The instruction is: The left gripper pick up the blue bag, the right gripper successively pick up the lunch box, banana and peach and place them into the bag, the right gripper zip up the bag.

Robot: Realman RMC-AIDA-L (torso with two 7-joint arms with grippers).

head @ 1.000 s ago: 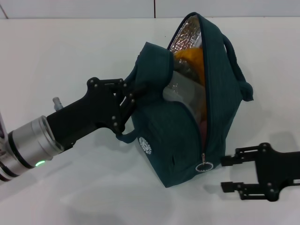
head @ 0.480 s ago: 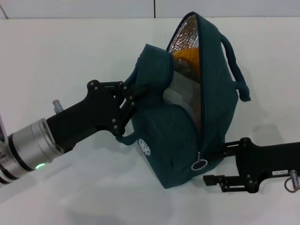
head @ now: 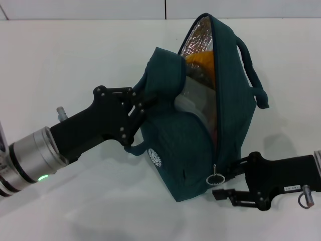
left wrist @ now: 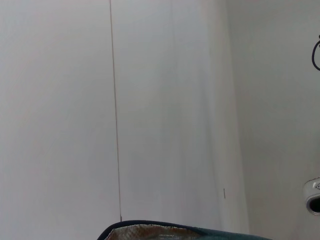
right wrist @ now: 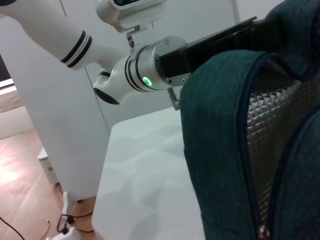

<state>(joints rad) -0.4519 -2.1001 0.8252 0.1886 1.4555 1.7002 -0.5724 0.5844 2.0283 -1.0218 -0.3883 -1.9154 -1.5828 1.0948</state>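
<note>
blue bag (head: 200,150), round white logo (head: 156,156), unreadable

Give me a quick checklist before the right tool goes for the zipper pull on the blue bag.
1. Left tool holding the blue bag by the strap: ok.
2. Bag opening faces up, zipper not yet closed: ok, ready for zipping.
3. Zipper pull ring visible and hanging free at the bag's lower end: ok.
4. Right tool open beside the ring: ok, one finger against the bag, the other below it.
5. Ring between the right fingers: cannot tell.
6. All three items inside: cannot tell; something orange and a clear box show.
</note>
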